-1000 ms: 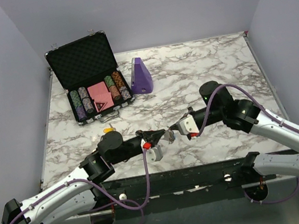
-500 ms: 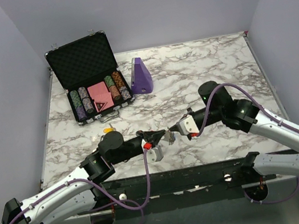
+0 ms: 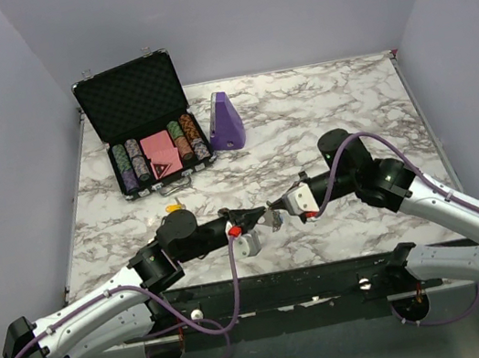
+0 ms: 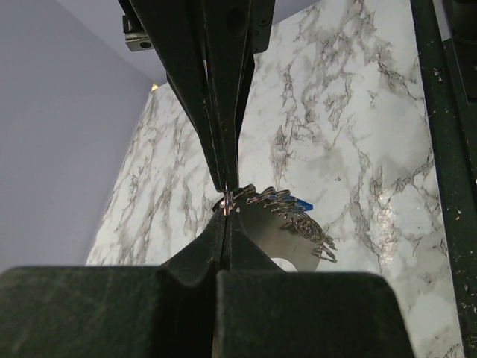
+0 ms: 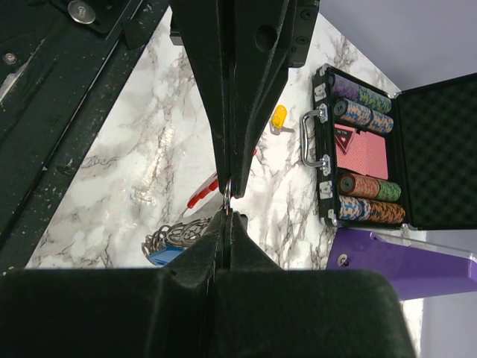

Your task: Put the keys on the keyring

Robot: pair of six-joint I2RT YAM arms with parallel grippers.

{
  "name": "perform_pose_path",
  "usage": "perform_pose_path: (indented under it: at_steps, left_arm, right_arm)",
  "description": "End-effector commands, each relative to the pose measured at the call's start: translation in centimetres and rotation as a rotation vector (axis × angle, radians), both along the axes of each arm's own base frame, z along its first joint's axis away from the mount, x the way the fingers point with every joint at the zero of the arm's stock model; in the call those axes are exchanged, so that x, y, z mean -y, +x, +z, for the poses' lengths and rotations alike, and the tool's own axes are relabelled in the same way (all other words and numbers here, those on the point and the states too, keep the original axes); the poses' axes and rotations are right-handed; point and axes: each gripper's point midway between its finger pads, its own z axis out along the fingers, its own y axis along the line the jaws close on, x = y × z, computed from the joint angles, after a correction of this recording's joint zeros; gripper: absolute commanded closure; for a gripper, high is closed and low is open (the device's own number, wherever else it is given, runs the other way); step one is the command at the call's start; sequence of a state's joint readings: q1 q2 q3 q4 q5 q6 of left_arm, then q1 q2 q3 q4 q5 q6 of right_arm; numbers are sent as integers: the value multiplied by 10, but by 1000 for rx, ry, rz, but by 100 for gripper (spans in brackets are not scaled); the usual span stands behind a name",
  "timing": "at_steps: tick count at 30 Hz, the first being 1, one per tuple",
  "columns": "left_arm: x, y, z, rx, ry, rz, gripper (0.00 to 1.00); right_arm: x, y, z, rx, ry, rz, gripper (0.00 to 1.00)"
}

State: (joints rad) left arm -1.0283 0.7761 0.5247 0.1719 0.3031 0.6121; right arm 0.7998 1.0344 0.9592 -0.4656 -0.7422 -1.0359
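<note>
Both grippers meet high over the table's near middle, in the top view. My left gripper [image 3: 259, 219] is shut, its fingertips [image 4: 227, 195] pinching one end of the keyring [image 4: 287, 212], a run of silvery chain-like loops. A blue-tagged key [image 4: 302, 203] and a flat silvery blade [image 4: 279, 242] hang on those loops. My right gripper [image 3: 274, 207] is shut too, its fingertips [image 5: 228, 190] nipping a thin metal ring of the keyring. Behind them lie a red arc [image 5: 203, 191], loops [image 5: 175, 234] and the blue tag [image 5: 167, 256]. A yellow-tagged key [image 3: 173, 208] lies apart on the marble.
An open black case [image 3: 147, 126] with poker chips and red cards stands at the back left. Beside it is a purple wedge-shaped object [image 3: 227, 121]. The marble table [image 3: 338, 106] ends in a black front rail near the arm bases.
The right gripper has crept slightly left towards the left gripper. Both grips stay shut and the left arm holds still.
</note>
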Motion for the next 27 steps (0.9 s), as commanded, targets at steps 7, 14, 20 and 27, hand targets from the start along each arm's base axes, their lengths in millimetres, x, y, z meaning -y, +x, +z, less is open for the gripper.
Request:
perform_pose_path:
  at_steps: [7,14,20,27]
  left_arm:
    - [5,-13,15,-34,-80,-59,100]
    - [6,-17,18,-74,-98,-71,100]
    - [4,-23,18,-114,-112,-88,100]
    - [5,-26,22,-167,-133,-112,100]
  right_arm:
    - [-5,1,16,49,55,6,100]
    - [-4,1,19,60,69,0,100]
    - [-3,0,19,75,68,7,100]
    - [-4,0,22,104,74,21,100]
